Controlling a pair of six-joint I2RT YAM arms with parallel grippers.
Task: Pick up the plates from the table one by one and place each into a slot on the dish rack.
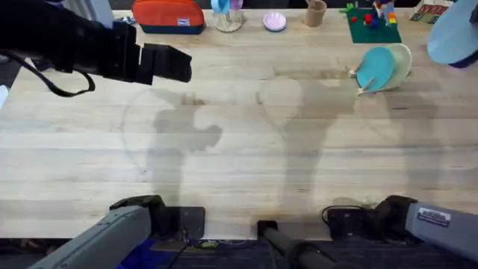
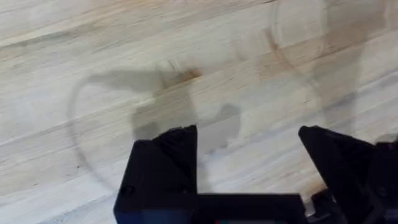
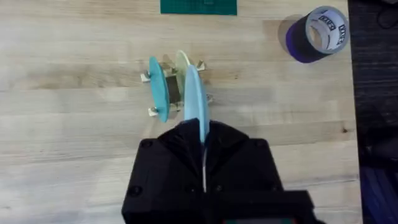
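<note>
My right gripper (image 3: 202, 132) is shut on a pale sky-blue plate (image 3: 194, 102), held on edge above the dish rack (image 3: 176, 88). The overhead view has this plate (image 1: 454, 33) large at the far right, high over the table (image 1: 239, 172). The small wooden dish rack (image 1: 363, 81) holds a teal plate (image 1: 376, 67) and a cream plate (image 1: 402, 63), both upright between its pegs. In the right wrist view the teal plate (image 3: 158, 87) and cream plate (image 3: 180, 62) stand side by side. My left gripper (image 2: 249, 149) hangs open and empty over bare wood at the far left (image 1: 173, 63).
Along the far edge sit an orange pouch (image 1: 168, 15), a small pink dish (image 1: 275, 21), a tan cup (image 1: 315, 13) and a green baseplate with toy bricks (image 1: 373, 26). A purple tape roll (image 3: 318, 34) stands near the table's right edge.
</note>
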